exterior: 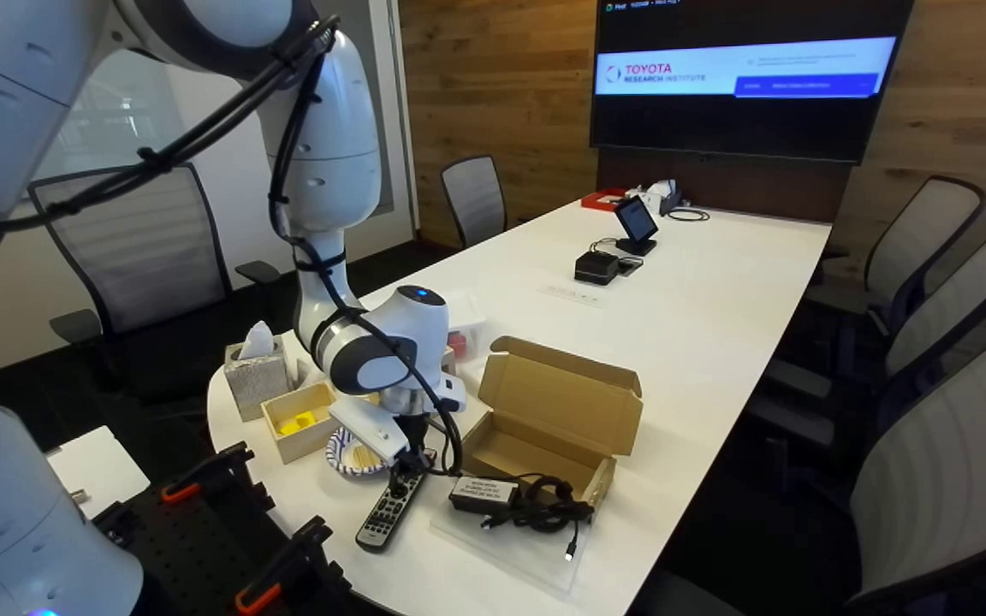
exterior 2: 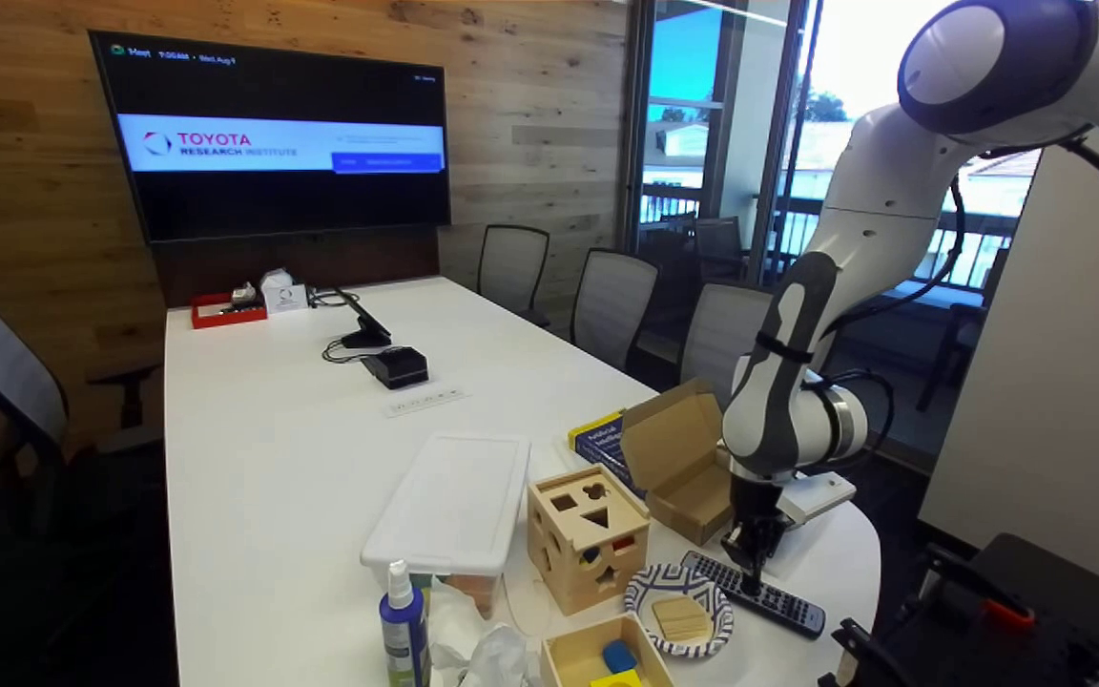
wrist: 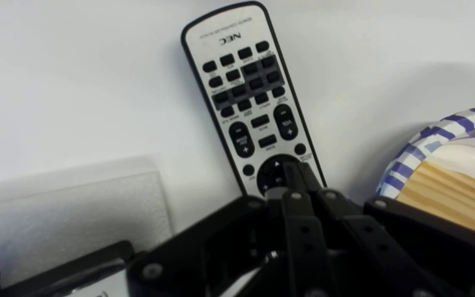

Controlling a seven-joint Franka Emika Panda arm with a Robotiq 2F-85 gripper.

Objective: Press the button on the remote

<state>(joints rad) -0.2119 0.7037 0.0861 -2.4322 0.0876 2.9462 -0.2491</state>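
Where a Press Wants One Narrow Tip, Nothing Is Gripped

Because the slim, silver-faced, black-edged remote (wrist: 254,105) lies flat and face up on the white worktop (exterior: 681,342), that surface should back a push from above. The black two-fingered end effector (wrist: 300,173) is closed on nothing, fingertips (wrist: 291,175) together, presumably to act as one poker. It stands over the remote's round black button pad (wrist: 271,176); whether it touches, I cannot tell. A blue-and-white paper plate (wrist: 402,165) sits just beside the remote, an open brown cardboard box (exterior: 561,393) near its opposite side. The white jointed arm (exterior: 322,128) is bent at the wrist, pointing the end effector down at the remote.
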